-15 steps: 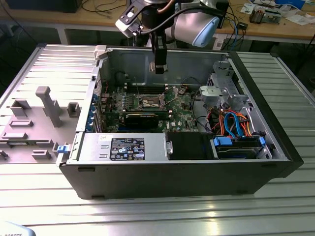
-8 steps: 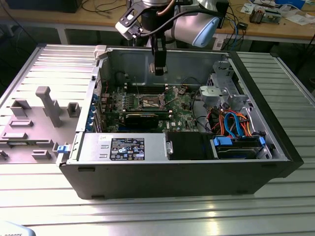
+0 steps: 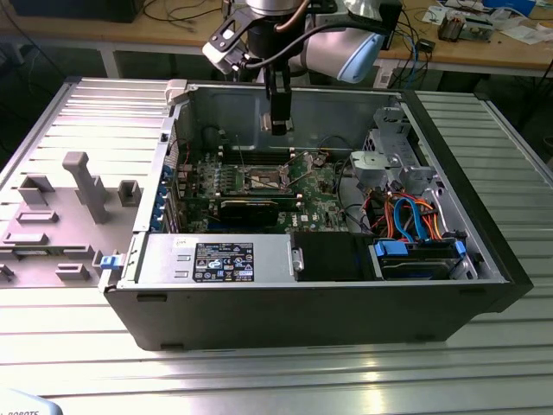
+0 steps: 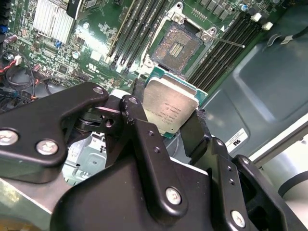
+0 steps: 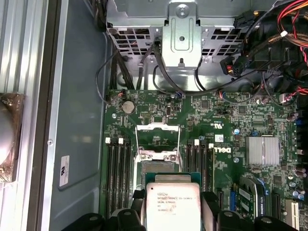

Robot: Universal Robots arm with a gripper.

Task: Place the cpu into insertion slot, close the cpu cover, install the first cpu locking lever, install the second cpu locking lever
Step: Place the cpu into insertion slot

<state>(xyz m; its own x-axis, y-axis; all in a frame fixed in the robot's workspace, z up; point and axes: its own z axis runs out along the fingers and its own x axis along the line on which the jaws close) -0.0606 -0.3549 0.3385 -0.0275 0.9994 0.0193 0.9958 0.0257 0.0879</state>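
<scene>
Clamping cpu (image 4: 171, 107) by opposite edges, pincer (image 4: 167, 111) closed on it, above insertion slot (image 4: 177, 47)

Your arm (image 3: 346, 47) comes in from the top of the exterior view, with its last joint lying level and the wrist (image 3: 263, 22) turned downward. From it, your gripper (image 3: 278, 123) hangs straight down, long and narrow. In both wrist views its two black fingers (image 4: 193, 130) are closed in on opposite edges of the cpu (image 4: 168, 103), which sits clamped between the tips with its metal top facing the cameras and its far edge sticking out past them
</scene>
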